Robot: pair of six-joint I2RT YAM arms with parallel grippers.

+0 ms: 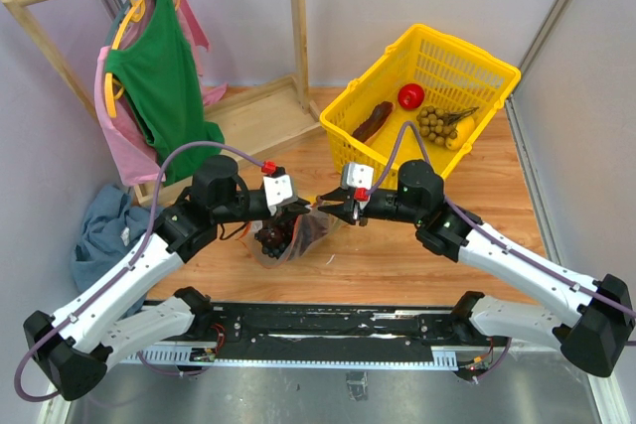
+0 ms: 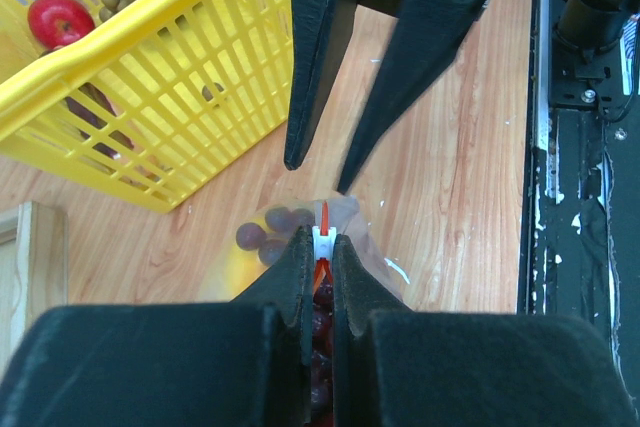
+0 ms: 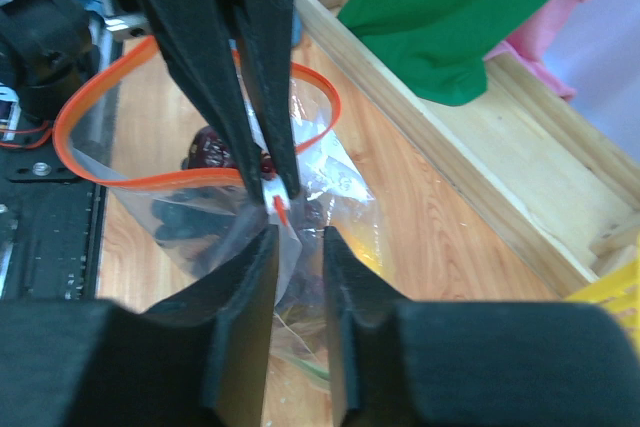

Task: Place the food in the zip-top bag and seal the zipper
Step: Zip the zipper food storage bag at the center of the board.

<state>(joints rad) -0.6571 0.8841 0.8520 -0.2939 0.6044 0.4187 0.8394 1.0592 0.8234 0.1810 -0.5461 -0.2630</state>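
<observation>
1. The zip-top bag [image 1: 288,240] lies on the worktop [image 1: 397,255], on the arm-base side of the yellow basket [image 1: 363,81]. Dark purple grapes [image 2: 262,239] show through its clear wall. I cannot identify the other contents.
2. My left tool [image 2: 321,242] is pressed together on the zipper [image 3: 150,183] at one end of the mouth. I judge that this pinch anchors the strip so it can be run shut.
3. My right tool [image 3: 298,239] is slightly spread and grips nothing. It sits on the basket side of that pinch, tips close to it.
4. The rest of the zipper stands open in a wide loop, so sealing is not yet done. I judge that the right tool must close on the strip and travel along it.
</observation>
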